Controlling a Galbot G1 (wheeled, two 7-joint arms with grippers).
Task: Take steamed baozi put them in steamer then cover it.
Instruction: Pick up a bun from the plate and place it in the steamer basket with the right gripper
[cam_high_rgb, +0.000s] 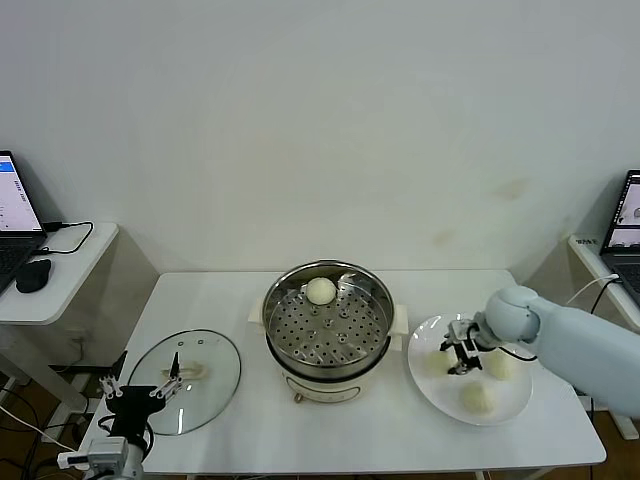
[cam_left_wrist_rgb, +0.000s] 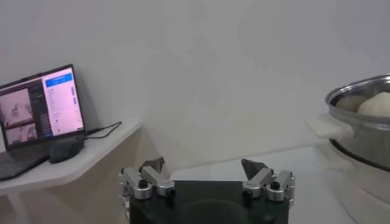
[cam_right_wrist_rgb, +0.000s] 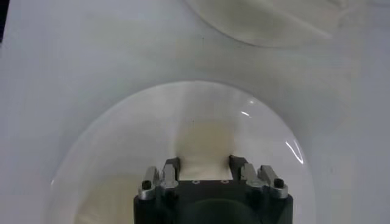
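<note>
Head view: a white table carries the steamer at its middle, a shiny steel pot on a cream base. One steamed baozi sits on the perforated tray at the far side of the pot. To the robot's left of the steamer the cover, a clear glass lid with a cream handle, lies flat on the table. To the robot's right stands a white plate with three more buns: one at the near edge, one toward the right, and one on the steamer side. The right gripper is down on the plate, its jaws closed around that steamer-side bun. The left gripper is parked at the near left corner of the table, just by the cover's rim, with its jaws spread wide and nothing between them. Laptops stand on side desks at both edges of the scene.

Left wrist view: the left gripper shows both fingers well apart, gripping nothing. The steamer rises off to one side with the bun visible over its rim. A laptop stands on a side desk.

Right wrist view: the right gripper presses its fingertips against a pale bun on the plate.
</note>
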